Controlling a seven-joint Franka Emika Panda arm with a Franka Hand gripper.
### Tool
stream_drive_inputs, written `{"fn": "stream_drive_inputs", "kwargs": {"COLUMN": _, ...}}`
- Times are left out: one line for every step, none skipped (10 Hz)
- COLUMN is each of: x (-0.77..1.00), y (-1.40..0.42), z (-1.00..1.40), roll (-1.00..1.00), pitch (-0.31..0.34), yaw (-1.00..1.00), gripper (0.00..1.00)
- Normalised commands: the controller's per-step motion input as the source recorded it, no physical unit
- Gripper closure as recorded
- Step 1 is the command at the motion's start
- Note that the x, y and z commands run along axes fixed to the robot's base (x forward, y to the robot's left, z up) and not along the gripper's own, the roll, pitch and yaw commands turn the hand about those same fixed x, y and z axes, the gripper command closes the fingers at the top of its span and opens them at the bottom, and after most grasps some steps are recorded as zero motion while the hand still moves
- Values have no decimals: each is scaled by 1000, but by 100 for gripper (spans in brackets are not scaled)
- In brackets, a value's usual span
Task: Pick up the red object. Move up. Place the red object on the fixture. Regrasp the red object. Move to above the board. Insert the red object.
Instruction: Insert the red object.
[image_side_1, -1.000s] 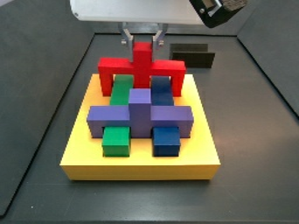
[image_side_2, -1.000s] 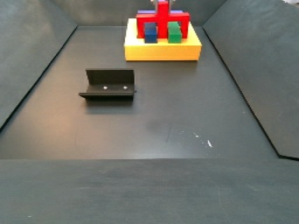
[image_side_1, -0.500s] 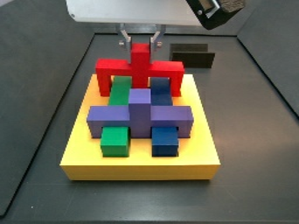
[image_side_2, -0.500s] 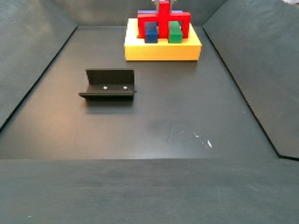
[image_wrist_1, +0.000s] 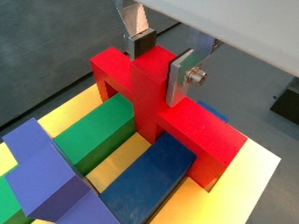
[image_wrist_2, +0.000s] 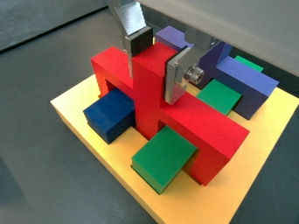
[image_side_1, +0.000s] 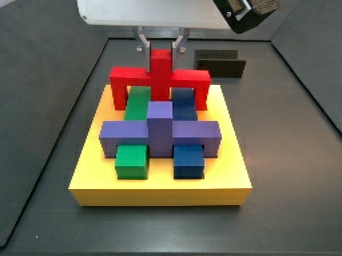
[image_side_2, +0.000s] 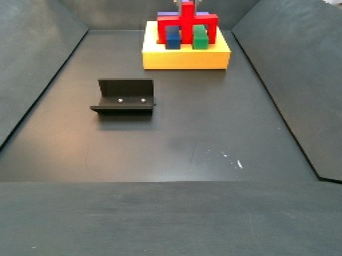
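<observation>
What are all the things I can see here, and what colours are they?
Board: one, yellow, on the dark floor at one end of the bin.
Red object: one, red, upright cross over the board's far end, held by the gripper, its legs astride the green and blue blocks.
Purple block: one, purple, cross shape, on the middle of the board.
Green block: one, green, long, running under the purple block and the red object.
Blue block: one, blue, long, running under the purple block and the red object.
Fixture: one, dark grey, on the floor apart from the board.
Gripper: one, silver fingers, shut on the red object's top bar.
</observation>
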Motion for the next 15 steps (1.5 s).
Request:
{"fn": "stream_drive_inputs", "kwargs": {"x": 223, "y": -40, "z": -80, "roll": 249, "pitch": 39, "yaw": -300, "gripper": 100}}
{"fn": "stream_drive_inputs", "kwargs": {"x": 86, "y": -26, "z": 0, "roll": 241, "pitch": 59, "yaw": -283, "gripper": 100}}
{"fn": "stream_drive_inputs", "kwargs": {"x": 31, "y": 0, "z": 0, "roll": 193, "pitch": 60, "yaw": -217, "gripper": 100}}
{"fn": "stream_drive_inputs", "kwargs": {"x": 0, "y": 0, "z": -11, "roll": 53, "pitch": 0, "yaw": -20, "gripper": 100}}
{"fn": "stream_drive_inputs", "kwargs": {"x": -46, "y": 0, "z": -111, "roll": -7, "pitch": -47, "yaw": 37, "gripper": 100}}
{"fn": "stream_drive_inputs", "kwargs": {"x": -91, "y": 0, "z": -160, "roll": -53, "pitch": -111, "yaw": 94, "gripper": 100}}
{"fn": "stream_drive_inputs", "kwargs": {"x": -143, "y": -183, "z": -3, "roll": 0, "pitch": -69, "yaw": 146, "gripper": 100}}
{"fn": "stream_drive_inputs", "kwargs": {"x": -146, "y": -129, "z": 0, "roll": 0, "pitch": -53, "yaw": 237, "gripper": 100}}
{"fn": "stream_drive_inputs", "kwargs": {"x": -49, "y": 0, "z": 0, "roll": -20, "pitch": -36, "yaw": 131, "gripper": 100}}
{"fn": "stream_drive_inputs", "kwargs": {"x": 31, "y": 0, "z": 0, "roll": 0, "pitch": 0, "yaw": 0, "gripper": 100}}
{"fn": "stream_drive_inputs", "kwargs": {"x": 246, "y": 0, "z": -137, "roll": 0, "pitch": 0, "yaw": 0, "gripper": 100}}
{"fn": "stream_drive_inputs", "kwargs": {"x": 206, "y": 3, "z": -211, "roll": -6, "pitch": 0, "yaw": 0, "gripper": 100}}
{"fn": "stream_drive_inputs", "kwargs": {"x": 306, "y": 0, "z": -151, "roll": -19, "pitch": 0, "yaw": 0, "gripper": 100}}
{"fn": "stream_drive_inputs", "kwargs": {"x": 243, "y": 0, "z": -189, "roll": -16, "pitch": 0, "yaw": -11, "gripper": 100}}
{"fn": "stream_drive_inputs", "kwargs": {"x": 0, "y": 46, "z": -183, "roll": -20, "pitch": 0, "yaw": -49, "gripper": 100}}
